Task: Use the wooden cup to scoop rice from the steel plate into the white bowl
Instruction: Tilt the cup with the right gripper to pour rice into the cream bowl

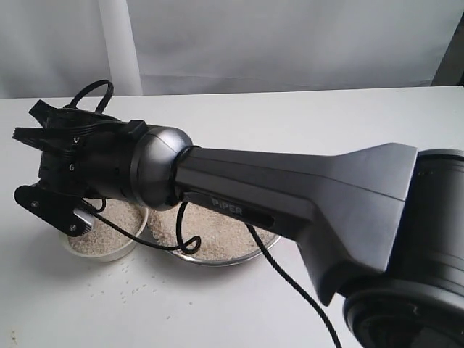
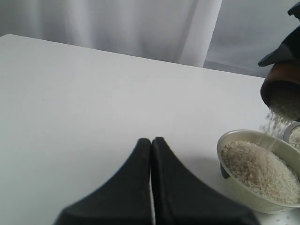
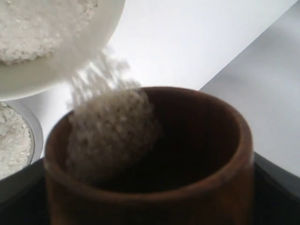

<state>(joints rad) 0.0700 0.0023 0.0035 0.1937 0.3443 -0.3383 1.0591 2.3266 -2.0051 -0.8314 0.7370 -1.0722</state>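
- On the bench [image 1: 290, 116], the steel plate [image 1: 243, 255] holds plenty of rice [image 1: 221, 233]: more scooping is likely left.
- Beside it, the white bowl [image 2: 239, 187] already holds a good amount, below its rim.
- Right fingers [image 1: 43, 203] grip the wooden cup [image 3: 154, 201], tilted above the bowl; only the wrist views show grains falling.
- Left fingers [image 2: 136, 187] are pressed together, empty.

Pale beige-white rice [image 2: 262, 168], a reddish-brown cup [image 3: 140, 206] with a dark inside, a cream-white bowl [image 2: 243, 192] and a shiny silver plate [image 1: 217, 262] stand out against a plain white table [image 1: 290, 116]; the arm [image 1: 290, 181] is dark grey with pale lettering, its cable [image 1: 279, 270] black.
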